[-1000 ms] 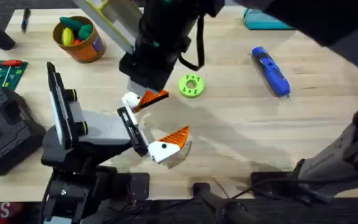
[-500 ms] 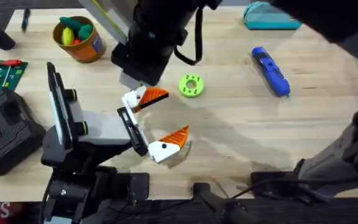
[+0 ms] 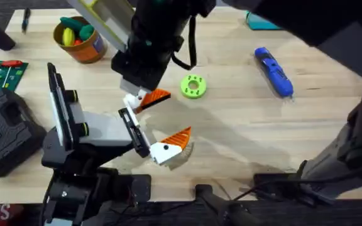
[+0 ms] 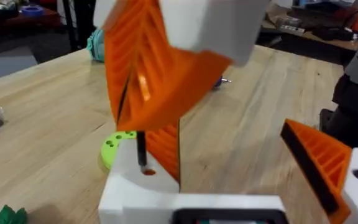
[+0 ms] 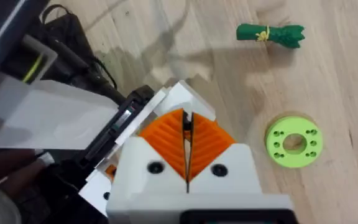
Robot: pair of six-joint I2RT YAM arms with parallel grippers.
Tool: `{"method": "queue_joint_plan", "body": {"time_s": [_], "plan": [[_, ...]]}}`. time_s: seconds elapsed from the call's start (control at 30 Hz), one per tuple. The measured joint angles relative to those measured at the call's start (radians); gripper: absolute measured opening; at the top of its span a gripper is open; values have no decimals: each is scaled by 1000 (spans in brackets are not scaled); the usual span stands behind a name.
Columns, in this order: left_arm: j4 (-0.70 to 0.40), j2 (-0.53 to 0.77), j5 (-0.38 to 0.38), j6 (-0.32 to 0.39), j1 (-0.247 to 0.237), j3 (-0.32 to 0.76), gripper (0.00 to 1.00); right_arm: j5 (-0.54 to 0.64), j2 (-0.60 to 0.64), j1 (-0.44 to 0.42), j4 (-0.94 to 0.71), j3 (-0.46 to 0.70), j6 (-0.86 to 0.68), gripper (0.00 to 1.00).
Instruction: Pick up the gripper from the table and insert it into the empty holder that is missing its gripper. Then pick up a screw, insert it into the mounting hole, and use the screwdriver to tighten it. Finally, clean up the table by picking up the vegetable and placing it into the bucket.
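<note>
Overhead: the right gripper (image 3: 138, 88), reaching across, pinches a small black screw over the gripper (image 3: 148, 98), wedge pointing toward three o'clock, already in its holder (image 3: 128, 121). Right wrist: pads (image 5: 207, 140) pressed together (the piece hidden beneath). Left wrist: left gripper's fingers unclear.

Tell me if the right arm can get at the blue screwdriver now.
Probably yes: the blue screwdriver lies alone, nothing around it; the right gripper, though, is over at the holder.
</note>
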Motion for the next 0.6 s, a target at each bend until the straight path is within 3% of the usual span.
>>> {"method": "queue_joint_plan", "body": {"time_s": [0.6], "plan": [[0,0,0,0,0,0,983,-2,13,3,-12,-21,0,6]]}}
